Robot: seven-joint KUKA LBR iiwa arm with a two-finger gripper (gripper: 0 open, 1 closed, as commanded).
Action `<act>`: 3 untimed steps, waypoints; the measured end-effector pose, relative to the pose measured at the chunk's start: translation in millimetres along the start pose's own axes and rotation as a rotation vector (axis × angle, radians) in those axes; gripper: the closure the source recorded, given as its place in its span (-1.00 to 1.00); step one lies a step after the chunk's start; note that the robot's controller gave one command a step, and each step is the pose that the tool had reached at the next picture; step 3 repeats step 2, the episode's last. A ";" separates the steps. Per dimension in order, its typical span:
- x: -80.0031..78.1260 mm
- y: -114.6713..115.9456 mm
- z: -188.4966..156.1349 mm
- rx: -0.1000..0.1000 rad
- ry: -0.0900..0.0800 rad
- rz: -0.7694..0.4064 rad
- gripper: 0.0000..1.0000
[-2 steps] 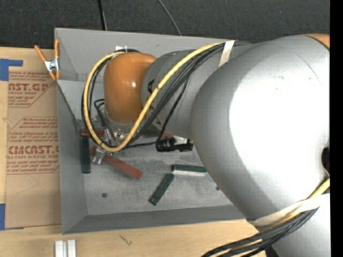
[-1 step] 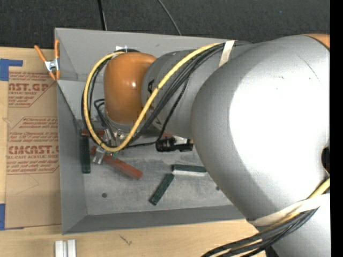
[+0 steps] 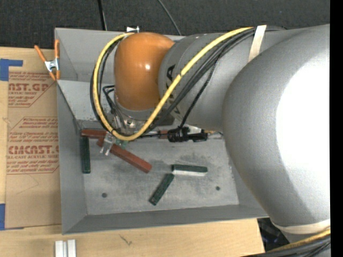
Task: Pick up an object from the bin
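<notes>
Bin: grey metal bin (image 3: 68, 159) with sloped walls and a flat floor; five loose sticks lie on the floor.
Arm: the arm (image 3: 278, 116) comes in over the right edge and covers the right and rear parts of the floor.
Wrist: an orange cover (image 3: 136, 68) sits above the rear-left part of the floor, with a yellow cable (image 3: 95, 87) looped round it (both are robot parts).
Gripper position: the gripper (image 3: 109, 146) is low over the floor, near the left wall and towards the rear.
Gripper state: cannot tell whether it is apart or together (the wrist and cables hide most of it).
Nearest thing: a long red-brown stick (image 3: 132, 159) lies slantwise, with its rear-left end at the gripper tip and its other end pointing at the middle of the floor.
Second thing: a short red-brown stick (image 3: 92, 134) lies just to the rear-left of the gripper, close to the left wall.
Left edge: a dark green stick (image 3: 85, 155) lies along the foot of the left wall, near the gripper.
Middle of floor: a green-and-white stick (image 3: 188, 169) lies flat, well apart from the gripper.
Front of floor: a second dark green stick (image 3: 161, 188) lies slantwise, just in front of the green-and-white stick.
Hold: no stick can be seen gripped.
</notes>
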State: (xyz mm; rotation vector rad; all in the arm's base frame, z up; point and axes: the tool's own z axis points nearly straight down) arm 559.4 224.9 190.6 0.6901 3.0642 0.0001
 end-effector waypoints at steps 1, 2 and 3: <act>0.0 0.0 0.0 0.000 0.000 0.000 1.00; 1.4 -6.8 -31.0 0.004 0.003 -0.084 1.00; 1.4 -6.8 -31.0 0.004 0.003 -0.084 1.00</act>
